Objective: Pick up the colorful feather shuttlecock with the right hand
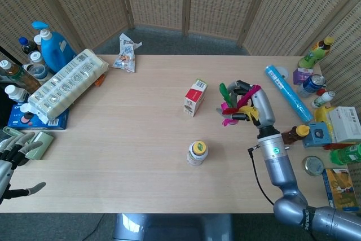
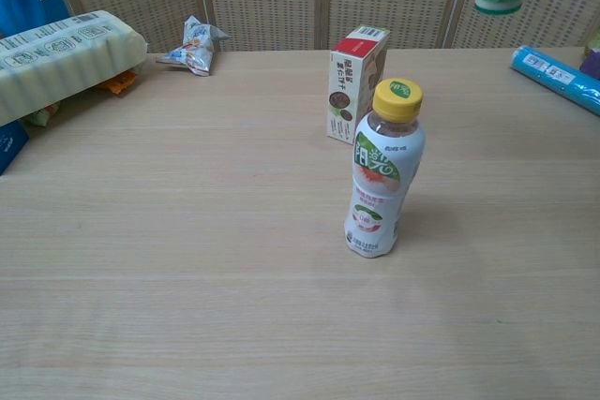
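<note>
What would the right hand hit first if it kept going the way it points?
Likely nothing: the right hand holds the shuttlecock above the table, pointing toward the far edge. Depth unclear.
</note>
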Controlling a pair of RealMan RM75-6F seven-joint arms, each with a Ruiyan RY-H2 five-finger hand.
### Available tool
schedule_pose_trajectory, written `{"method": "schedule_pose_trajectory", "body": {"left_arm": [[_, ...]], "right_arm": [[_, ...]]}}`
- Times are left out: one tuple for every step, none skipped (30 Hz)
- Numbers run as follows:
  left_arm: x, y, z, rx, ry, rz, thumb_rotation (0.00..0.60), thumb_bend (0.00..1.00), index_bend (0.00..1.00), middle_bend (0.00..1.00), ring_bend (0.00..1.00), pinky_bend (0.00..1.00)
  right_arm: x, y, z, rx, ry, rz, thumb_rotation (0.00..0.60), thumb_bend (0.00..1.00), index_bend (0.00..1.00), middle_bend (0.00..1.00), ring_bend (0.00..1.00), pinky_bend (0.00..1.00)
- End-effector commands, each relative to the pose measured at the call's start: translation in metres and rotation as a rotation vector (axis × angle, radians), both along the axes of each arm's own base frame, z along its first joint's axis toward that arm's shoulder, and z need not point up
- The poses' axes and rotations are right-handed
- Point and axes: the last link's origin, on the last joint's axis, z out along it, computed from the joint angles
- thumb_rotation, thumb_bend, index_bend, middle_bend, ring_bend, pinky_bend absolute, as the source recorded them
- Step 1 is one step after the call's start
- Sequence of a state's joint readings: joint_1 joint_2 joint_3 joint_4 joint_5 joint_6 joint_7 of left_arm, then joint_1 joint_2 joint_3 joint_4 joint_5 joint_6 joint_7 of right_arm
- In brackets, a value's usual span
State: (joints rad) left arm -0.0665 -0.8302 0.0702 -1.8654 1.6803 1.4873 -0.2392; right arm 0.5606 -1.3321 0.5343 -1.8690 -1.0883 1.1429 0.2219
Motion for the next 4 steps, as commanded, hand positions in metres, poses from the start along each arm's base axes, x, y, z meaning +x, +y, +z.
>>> {"method": "schedule_pose_trajectory", "body": {"left_arm": [[-0.0003, 0.0005, -0.0007, -0.004, 0.002, 0.001, 0.600, 0.00, 0.19, 0.00, 0.00, 0.00], [-0.0005, 0.0006, -0.0012, -0.006, 0.002, 0.002, 0.600, 0.00, 0.19, 0.00, 0.00, 0.00], [-0.0006, 0.0008, -0.0017, -0.008, 0.004, 0.003, 0.600, 0.00, 0.19, 0.00, 0.00, 0.00], [-0.0007, 0.0009, -0.0021, -0.010, 0.005, 0.004, 0.600, 0.00, 0.19, 0.00, 0.00, 0.00]], "right_arm": [[0.0130, 0.0036, 0.0128, -0.025, 0.006, 0.011, 0.600, 0.10, 0.52, 0.81, 0.53, 0.82], [0.0149, 0.0047, 0.0137, -0.026, 0.008, 0.013, 0.600, 0.10, 0.52, 0.81, 0.53, 0.82], [0.0166, 0.0057, 0.0145, -0.027, 0.008, 0.015, 0.600, 0.10, 0.52, 0.81, 0.53, 0.82], [0.0181, 0.0064, 0.0152, -0.028, 0.008, 0.015, 0.600, 0.10, 0.52, 0.81, 0.53, 0.82]]}}
